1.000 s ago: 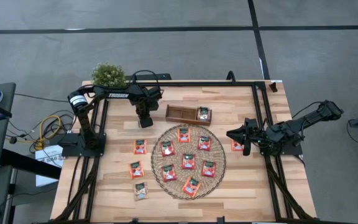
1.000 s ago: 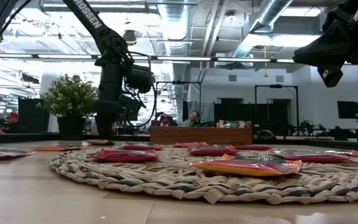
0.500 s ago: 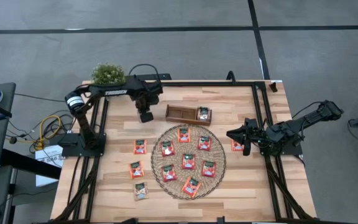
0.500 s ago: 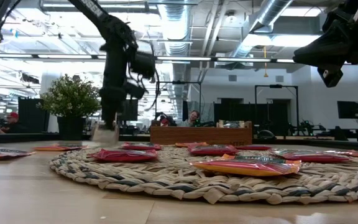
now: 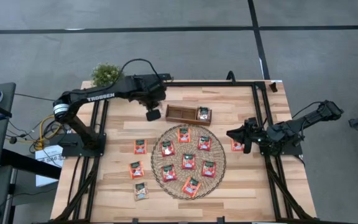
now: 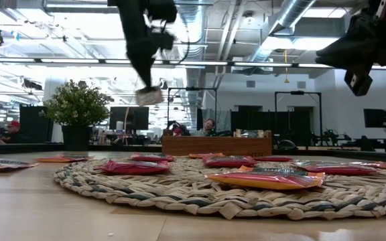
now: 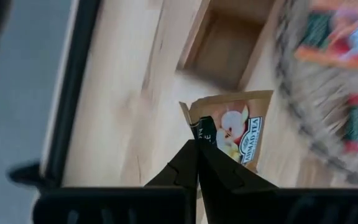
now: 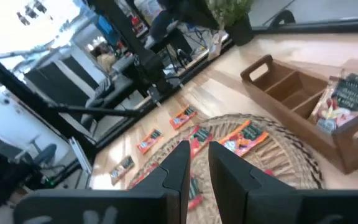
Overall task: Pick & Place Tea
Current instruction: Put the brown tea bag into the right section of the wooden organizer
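My left gripper [image 5: 153, 114] is shut on a pale beige tea sachet [image 7: 235, 127], high above the table by the left end of the brown wooden tray [image 5: 188, 114]. In the low view the sachet [image 6: 149, 96] hangs well above the tray [image 6: 216, 145]. One sachet [image 5: 204, 114] stands in the tray's right slot. Several red-orange sachets [image 5: 188, 160] lie flat on the round woven mat [image 5: 160, 177]; three more [image 5: 136, 169] lie on the wood to its left. My right gripper [image 5: 244, 140] waits above a sachet [image 5: 237, 147] right of the mat, slightly open and holding nothing. My left gripper pinches the beige sachet between its two fingertips [image 7: 191, 163] at the edge beside the dark label [image 7: 202, 132], near one corner. The fingers slant steeply down from above. The sachet hangs below them, tilted and lifted clear of the table and tray.
A potted plant [image 5: 106, 73] stands at the table's far left corner. A black frame rail [image 5: 197, 83] runs along the far edge, with side rails [image 5: 263, 118] by each arm's base. Bare wood lies in front of the mat near the front edge [image 5: 229, 202].
My left gripper has risen from the table top with the beige sachet, moving toward the far edge and a little right, to the tray's left end. The sachet, which lay on the wood, now hangs lifted clear. My right gripper has rolled slightly in place.
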